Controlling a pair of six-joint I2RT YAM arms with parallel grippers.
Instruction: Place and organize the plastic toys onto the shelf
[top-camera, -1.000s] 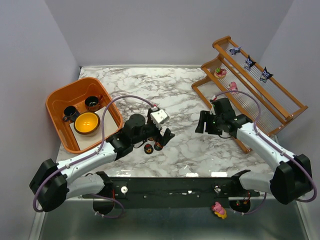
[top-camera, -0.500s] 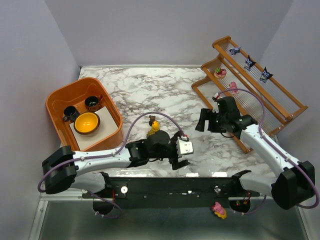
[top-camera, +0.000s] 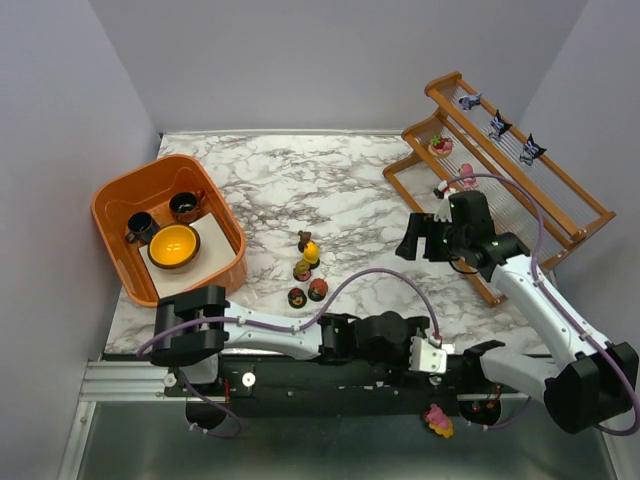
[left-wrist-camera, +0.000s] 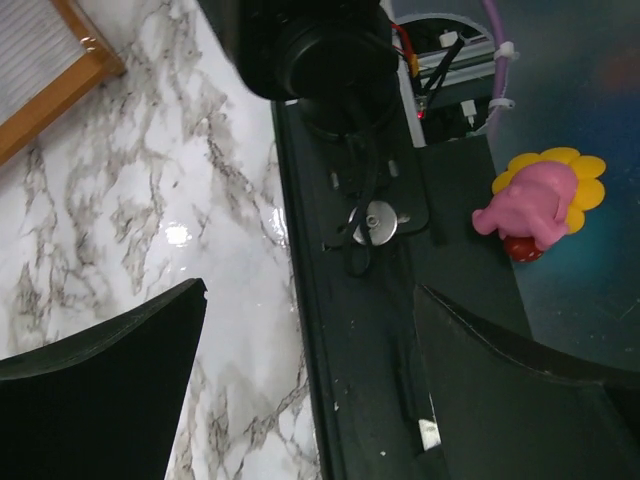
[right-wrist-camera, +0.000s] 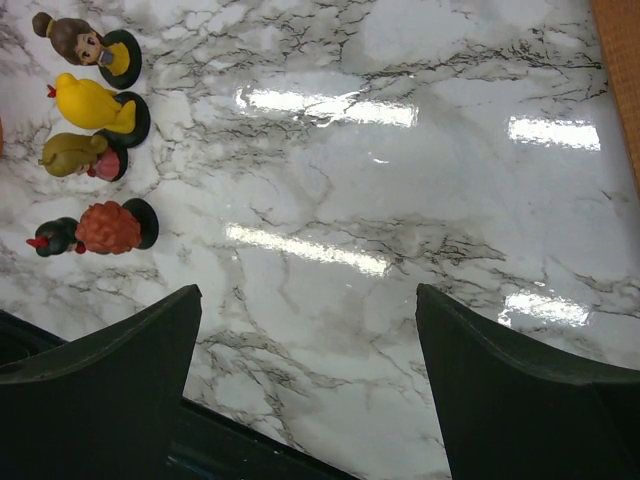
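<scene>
Pink toy (left-wrist-camera: 535, 205) with yellow petals lies off worktop (top-camera: 350, 180), beyond black base rail (left-wrist-camera: 350, 350). Left end effector (left-wrist-camera: 305, 295) has swung away from toy cluster (top-camera: 307, 272) to near edge, released, empty (retrieval of the stray looks next). Right end effector (right-wrist-camera: 305, 290), near shelf (top-camera: 565, 205), has spread wide and holds nothing. Several toys already sit on shelf.

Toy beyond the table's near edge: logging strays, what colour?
The toy is pink with yellow petals; left wrist view.
</scene>
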